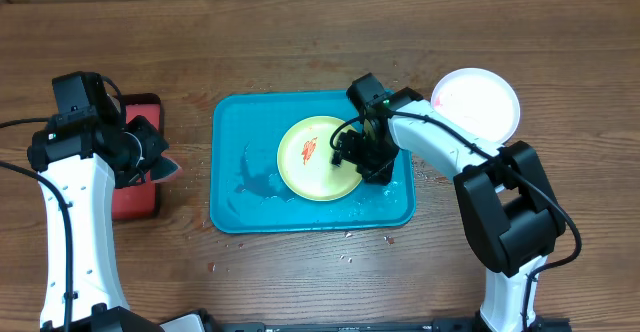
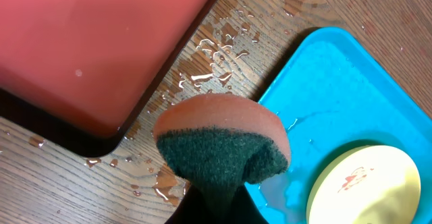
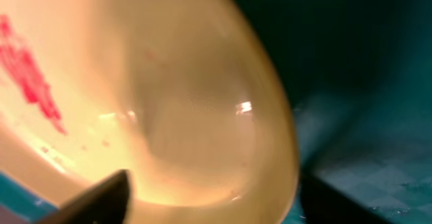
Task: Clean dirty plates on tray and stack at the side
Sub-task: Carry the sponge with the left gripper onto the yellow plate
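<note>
A yellow-green plate [image 1: 318, 158] with a red smear lies on the turquoise tray [image 1: 235, 172]; the left wrist view shows both the plate [image 2: 364, 183] and the tray [image 2: 337, 82]. My right gripper [image 1: 362, 157] is down at the plate's right rim. In the right wrist view it [image 3: 212, 197] stands open, one finger over the plate [image 3: 169, 102] and the other just outside the rim. A white plate [image 1: 478, 104] sits on the table to the right of the tray. My left gripper [image 1: 150, 157] is shut on a sponge [image 2: 223, 143], orange with a green scouring face, left of the tray.
A smaller red tray [image 1: 135, 197] lies on the table under and behind my left arm, seen close in the left wrist view [image 2: 88, 48]. Water pools on the turquoise tray's left half, and drops are scattered on the wood between the two trays.
</note>
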Motion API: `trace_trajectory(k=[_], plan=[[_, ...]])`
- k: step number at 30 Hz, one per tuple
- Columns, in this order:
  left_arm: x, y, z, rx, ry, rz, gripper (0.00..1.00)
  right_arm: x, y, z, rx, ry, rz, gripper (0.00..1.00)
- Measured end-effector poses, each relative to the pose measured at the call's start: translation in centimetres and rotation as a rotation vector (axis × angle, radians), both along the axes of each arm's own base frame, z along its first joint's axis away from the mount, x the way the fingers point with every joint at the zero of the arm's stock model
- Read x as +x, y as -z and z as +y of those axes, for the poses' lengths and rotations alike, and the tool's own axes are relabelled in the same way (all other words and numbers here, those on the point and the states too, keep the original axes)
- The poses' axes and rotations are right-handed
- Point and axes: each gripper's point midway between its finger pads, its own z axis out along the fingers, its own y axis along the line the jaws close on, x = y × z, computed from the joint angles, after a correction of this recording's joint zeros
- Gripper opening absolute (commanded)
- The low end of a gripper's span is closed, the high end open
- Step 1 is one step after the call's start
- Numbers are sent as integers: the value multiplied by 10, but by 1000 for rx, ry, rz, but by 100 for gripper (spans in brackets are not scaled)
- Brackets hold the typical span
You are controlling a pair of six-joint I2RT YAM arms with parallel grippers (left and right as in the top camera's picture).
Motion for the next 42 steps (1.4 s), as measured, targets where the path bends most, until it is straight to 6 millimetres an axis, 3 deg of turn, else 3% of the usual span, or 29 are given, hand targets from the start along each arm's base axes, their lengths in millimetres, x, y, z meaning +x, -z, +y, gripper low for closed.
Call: trace_trajectory(k=[2, 4, 6, 15, 18, 21, 28, 35, 42], plan=[[0, 0, 0, 0, 0, 0, 4, -2, 3, -3, -17, 14, 9, 43], [0, 0, 0, -2, 1, -1, 4, -2, 4, -6, -37, 30, 11, 30], [0, 0, -1, -3, 1, -1, 4, -1, 5, -10, -63, 48, 7, 25], [4, -2, -11, -31, 56, -20, 4, 6, 8, -20, -129, 70, -34, 24], [10, -3, -24, -39, 123, -40, 4, 11, 8, -23, -150, 59, -64, 22], [13, -4, -40, -44, 189, -49, 4, 15, 8, -25, -165, 40, -90, 4], [16, -5, -75, -42, 331, -55, 4, 23, 6, -20, -142, 0, -135, 4], [15, -4, -118, -38, 484, -57, 4, 35, 4, -10, -91, -156, -228, 4], [11, 12, -153, -37, 601, -64, 4, 39, 4, -4, -61, -287, -278, 4]])
